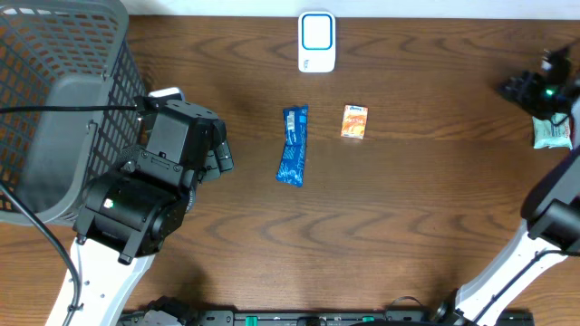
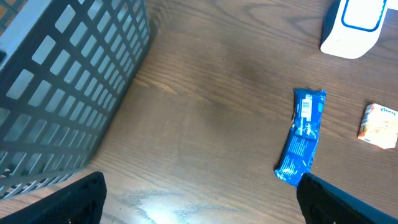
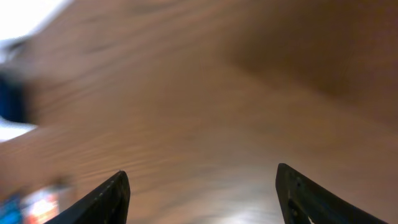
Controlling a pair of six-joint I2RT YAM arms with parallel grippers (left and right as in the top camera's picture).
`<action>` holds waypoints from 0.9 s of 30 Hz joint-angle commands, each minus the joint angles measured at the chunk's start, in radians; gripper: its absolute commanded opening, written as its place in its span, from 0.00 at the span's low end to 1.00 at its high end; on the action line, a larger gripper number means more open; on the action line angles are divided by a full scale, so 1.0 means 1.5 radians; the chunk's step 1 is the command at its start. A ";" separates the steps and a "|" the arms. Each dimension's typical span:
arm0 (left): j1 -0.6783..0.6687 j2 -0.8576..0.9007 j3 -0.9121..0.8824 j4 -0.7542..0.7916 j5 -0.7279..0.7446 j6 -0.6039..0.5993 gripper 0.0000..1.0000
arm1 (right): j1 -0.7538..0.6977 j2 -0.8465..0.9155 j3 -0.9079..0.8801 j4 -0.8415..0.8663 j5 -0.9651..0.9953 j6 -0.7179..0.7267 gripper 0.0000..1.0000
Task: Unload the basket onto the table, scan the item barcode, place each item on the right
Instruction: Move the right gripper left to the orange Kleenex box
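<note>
Blue wrapper [image 2: 301,137] lies beyond left jaws.

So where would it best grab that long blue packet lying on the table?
Probably across its narrow middle, coming straight down from above. The blue packet lies flat on the table, long and thin, so only its two long edges offer a pinch. There is bare wood beside both edges for the fingers to land on. The open left claw looks nearest.
</note>
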 commanded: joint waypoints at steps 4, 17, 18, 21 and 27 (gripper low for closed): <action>0.004 0.000 0.004 -0.002 -0.007 0.007 0.98 | 0.103 -0.009 0.001 -0.074 -0.165 -0.011 0.71; 0.004 0.000 0.004 -0.002 -0.007 0.007 0.98 | 0.355 -0.006 0.000 -0.108 0.047 0.058 0.52; 0.004 0.000 0.004 -0.002 -0.007 0.007 0.98 | 0.369 -0.006 0.000 -0.108 0.065 0.063 0.49; 0.004 0.000 0.004 -0.002 -0.007 0.007 0.98 | 0.401 -0.005 0.000 -0.109 0.120 0.081 0.47; 0.004 0.000 0.004 -0.002 -0.007 0.007 0.98 | 0.419 -0.005 -0.006 -0.121 0.198 0.123 0.48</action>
